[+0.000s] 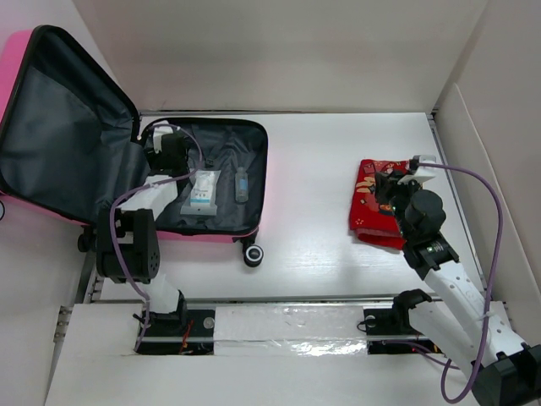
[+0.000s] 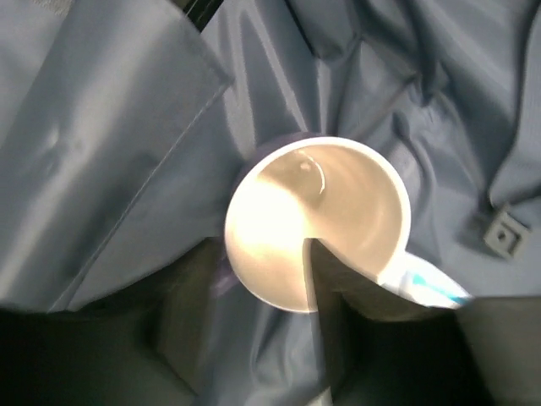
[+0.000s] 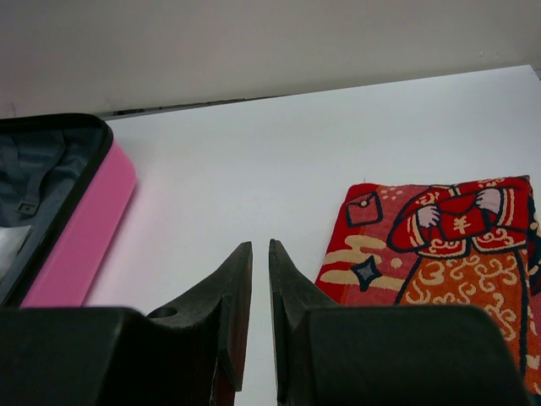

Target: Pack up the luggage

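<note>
The luggage [image 1: 211,235], a pink suitcase with dark grey lining, lies open at the left with its lid [image 1: 59,144] tilted back. My left gripper [image 1: 169,150] reaches into its back left corner. In the left wrist view a white cup [image 2: 338,203] stands upright on the lining. My left gripper [image 2: 254,254] is open astride the cup's near rim, one finger inside and one outside, with a gap beside the rim. My right gripper [image 1: 397,188] hovers over a red patterned cloth [image 1: 376,203]. In the right wrist view the right gripper [image 3: 260,247] is slightly open and empty, the cloth [image 3: 439,245] just to its right.
A clear packet [image 1: 200,193] and a small bottle [image 1: 241,183] lie in the suitcase base. A white and blue tube [image 2: 423,283] rests beside the cup. A grey strap buckle [image 2: 505,235] sits on the lining. White walls close off the table's back and right.
</note>
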Robot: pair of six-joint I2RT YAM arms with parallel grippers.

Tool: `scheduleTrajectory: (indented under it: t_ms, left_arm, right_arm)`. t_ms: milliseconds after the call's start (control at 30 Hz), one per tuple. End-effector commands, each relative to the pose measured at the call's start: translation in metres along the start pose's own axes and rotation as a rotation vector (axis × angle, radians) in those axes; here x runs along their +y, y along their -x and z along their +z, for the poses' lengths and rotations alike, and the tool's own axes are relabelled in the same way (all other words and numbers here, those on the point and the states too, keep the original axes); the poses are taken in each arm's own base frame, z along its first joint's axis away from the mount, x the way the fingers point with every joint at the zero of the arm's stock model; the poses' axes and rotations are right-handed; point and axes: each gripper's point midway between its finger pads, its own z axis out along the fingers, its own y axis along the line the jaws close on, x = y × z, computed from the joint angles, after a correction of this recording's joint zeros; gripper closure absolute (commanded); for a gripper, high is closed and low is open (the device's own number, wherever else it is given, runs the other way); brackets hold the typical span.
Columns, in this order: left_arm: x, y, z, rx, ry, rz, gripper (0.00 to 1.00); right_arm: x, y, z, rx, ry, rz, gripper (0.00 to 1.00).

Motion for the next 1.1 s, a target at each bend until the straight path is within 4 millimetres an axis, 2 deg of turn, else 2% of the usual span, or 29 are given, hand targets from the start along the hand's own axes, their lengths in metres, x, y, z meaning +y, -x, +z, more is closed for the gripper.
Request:
scheduleTrajectory:
  t_ms: [0,33,100,167,200,267,367,400,433,467,500,533,600,633,667,700,733,767,800,833,867,900,933,1000,1033,1067]
  left_arm:
    - [0.008,0.024,-0.028,-0.056,-0.032,-0.102,0.51]
    - [0.007,0.033,-0.038,-0.077,-0.064,-0.124,0.47]
    - [0.009,0.035,-0.048,-0.079,-0.086,-0.14,0.42]
    - [0.009,0.054,-0.069,-0.128,-0.144,-0.177,0.41]
    - [0.007,0.054,-0.07,-0.122,-0.157,-0.178,0.41]
    - [-0.002,0.073,-0.094,-0.172,-0.243,-0.208,0.44]
    - [-0.024,0.098,-0.134,-0.25,-0.395,-0.221,0.49]
    - [-0.035,0.106,-0.148,-0.268,-0.445,-0.223,0.57]
    - [-0.06,0.108,-0.171,-0.278,-0.54,-0.204,0.61]
    - [-0.075,0.12,-0.189,-0.3,-0.596,-0.207,0.65]
    - [-0.091,0.124,-0.205,-0.306,-0.651,-0.2,0.76]
    - [-0.126,0.114,-0.229,-0.283,-0.74,-0.162,0.83]
    - [-0.162,0.122,-0.267,-0.3,-0.839,-0.168,0.99]
    - [-0.198,0.101,-0.289,-0.277,-0.9,-0.123,1.0]
    - [-0.216,0.107,-0.307,-0.295,-0.943,-0.13,1.0]
    - [-0.231,0.1,-0.317,-0.283,-0.972,-0.118,1.0]
    - [-0.26,0.076,-0.315,-0.22,-1.001,-0.089,1.0]
    - [-0.281,0.062,-0.333,-0.2,-1.064,-0.075,1.0]
    - [-0.296,0.059,-0.341,-0.188,-1.104,-0.074,1.0]
    - [-0.32,0.03,-0.339,-0.124,-1.147,-0.023,1.0]
    - [-0.334,0.019,-0.344,-0.087,-1.184,-0.023,0.96]
    - [-0.348,0.015,-0.356,-0.071,-1.238,-0.017,0.81]
    - [-0.366,-0.011,-0.351,-0.008,-1.271,0.021,0.75]
    - [-0.385,-0.024,-0.368,0.026,-1.339,0.024,0.63]
    - [-0.394,-0.04,-0.363,0.061,-1.352,0.044,0.6]
    - [-0.398,-0.044,-0.363,0.071,-1.359,0.042,0.57]
  right_arm:
    - [0.002,0.023,-0.002,-0.063,0.006,0.003,0.8]
    - [0.002,0.024,-0.003,-0.066,0.007,0.003,0.8]
    - [0.001,0.026,-0.004,-0.072,0.0,0.004,0.8]
    - [-0.004,0.026,-0.004,-0.076,-0.016,0.004,0.8]
    - [-0.004,0.026,-0.003,-0.074,-0.017,0.003,0.8]
    - [-0.004,0.021,0.0,-0.06,-0.018,0.003,0.81]
    - [-0.007,0.015,0.003,-0.037,-0.042,0.01,0.9]
    - [-0.01,0.011,0.006,-0.024,-0.057,0.012,0.93]
    - [-0.011,0.009,0.007,-0.019,-0.067,0.02,1.0]
    - [-0.015,0.007,0.008,-0.015,-0.089,0.021,1.0]
    - [-0.017,0.004,0.01,-0.009,-0.102,0.023,1.0]
    - [-0.02,0.0,0.012,0.003,-0.119,0.027,1.0]
    - [-0.029,-0.002,0.012,0.006,-0.172,0.026,1.0]
    - [-0.033,-0.005,0.013,0.011,-0.193,0.023,1.0]
    - [-0.04,-0.005,0.012,0.009,-0.235,0.019,1.0]
    - [-0.044,-0.006,0.011,0.013,-0.258,0.014,1.0]
    - [-0.051,-0.007,0.01,0.013,-0.289,0.015,1.0]
    - [-0.064,-0.008,0.006,0.017,-0.35,0.011,1.0]
    - [-0.071,-0.009,0.005,0.018,-0.38,0.014,1.0]
    - [-0.078,-0.01,0.004,0.017,-0.409,0.023,1.0]
    - [-0.084,-0.011,0.003,0.025,-0.428,0.024,0.96]
    - [-0.097,-0.01,0.003,0.027,-0.462,0.027,0.91]
    - [-0.103,-0.01,0.004,0.031,-0.471,0.034,0.79]
    - [-0.112,-0.02,0.014,0.083,-0.457,0.046,0.61]
    - [-0.133,-0.021,0.014,0.092,-0.508,0.066,0.46]
    - [-0.143,-0.027,0.017,0.117,-0.524,0.081,0.39]
